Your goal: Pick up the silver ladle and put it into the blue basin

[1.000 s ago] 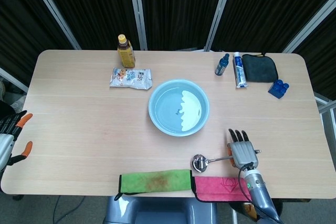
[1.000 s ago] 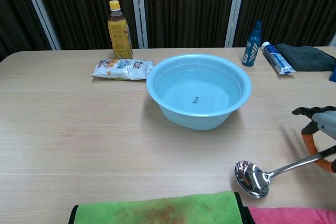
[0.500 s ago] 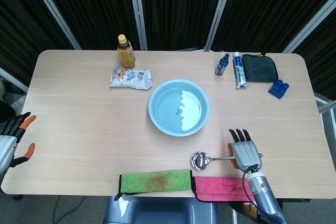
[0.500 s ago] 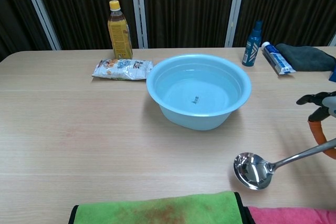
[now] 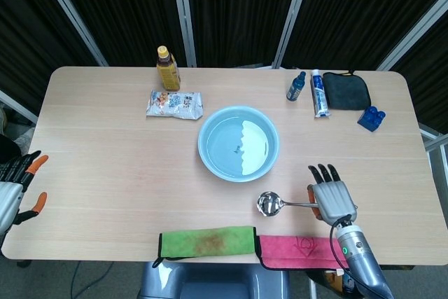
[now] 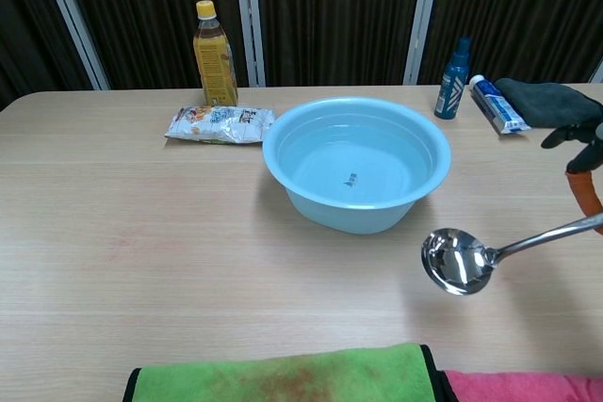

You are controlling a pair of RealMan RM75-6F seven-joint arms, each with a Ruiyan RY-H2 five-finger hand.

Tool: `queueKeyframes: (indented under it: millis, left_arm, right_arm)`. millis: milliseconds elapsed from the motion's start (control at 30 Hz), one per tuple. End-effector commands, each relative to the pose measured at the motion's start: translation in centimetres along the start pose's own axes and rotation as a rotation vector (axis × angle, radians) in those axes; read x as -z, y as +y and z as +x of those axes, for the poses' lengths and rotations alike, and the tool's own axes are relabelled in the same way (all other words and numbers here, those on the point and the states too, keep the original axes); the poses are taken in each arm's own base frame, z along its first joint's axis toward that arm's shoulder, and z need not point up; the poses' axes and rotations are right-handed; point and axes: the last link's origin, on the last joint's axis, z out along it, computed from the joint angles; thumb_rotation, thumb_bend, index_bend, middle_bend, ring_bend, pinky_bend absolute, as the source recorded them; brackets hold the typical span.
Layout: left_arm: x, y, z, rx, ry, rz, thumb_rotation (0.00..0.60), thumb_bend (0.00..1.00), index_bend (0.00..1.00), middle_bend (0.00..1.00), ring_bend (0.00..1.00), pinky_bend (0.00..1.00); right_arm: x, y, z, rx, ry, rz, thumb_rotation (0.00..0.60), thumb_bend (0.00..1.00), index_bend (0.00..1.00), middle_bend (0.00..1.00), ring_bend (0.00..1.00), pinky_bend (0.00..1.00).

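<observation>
My right hand (image 5: 332, 201) holds the silver ladle (image 5: 274, 204) by its handle, at the front right of the table. The ladle's bowl (image 6: 456, 261) hangs above the tabletop, its shadow beneath it, just right of and nearer than the blue basin (image 6: 356, 168). The basin (image 5: 238, 143) sits mid-table and holds water. In the chest view only the right hand's fingertips (image 6: 582, 143) show at the right edge. My left hand (image 5: 14, 187) is off the table's left edge, holding nothing, fingers apart.
A tea bottle (image 5: 166, 68) and a snack packet (image 5: 174, 103) lie behind the basin at left. A small blue bottle (image 5: 296, 86), toothpaste tube (image 5: 318, 93), dark cloth (image 5: 346, 91) and blue block (image 5: 372, 117) are back right. Green (image 5: 206, 241) and pink (image 5: 294, 251) cloths lie along the front edge.
My right hand has lifted the ladle off the table and carried it slightly up and back toward the basin. The left hand has shifted slightly at the table's left edge.
</observation>
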Motion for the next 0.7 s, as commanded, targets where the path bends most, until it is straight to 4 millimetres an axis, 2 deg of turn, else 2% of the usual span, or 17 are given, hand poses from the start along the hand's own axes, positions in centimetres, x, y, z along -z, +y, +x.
queueKeyframes:
  millis: [33,400,700]
  left_arm:
    - [0.0,0.0,-0.1,-0.004,0.001,0.003,0.6,0.49,0.07,0.0,0.0,0.0]
    - [-0.1,-0.1,-0.1,-0.014,0.013,0.022,0.6,0.49,0.07,0.0,0.0,0.0]
    - [-0.4,-0.6,-0.1,-0.01,0.021,0.058,0.6,0.48,0.07,0.0,0.0,0.0]
  right_arm:
    - [-0.3,-0.1,1.9,0.015,0.0,0.001,0.6,0.68,0.68,0.08,0.0,0.0]
    - [-1.5,-0.6,5.4,0.073,-0.033,0.004,0.6,0.69,0.68,0.08,0.0,0.0]
    - [-3.1,-2.2,8.8,0.109,-0.043,-0.018,0.6,0.7,0.68,0.08,0.0,0.0]
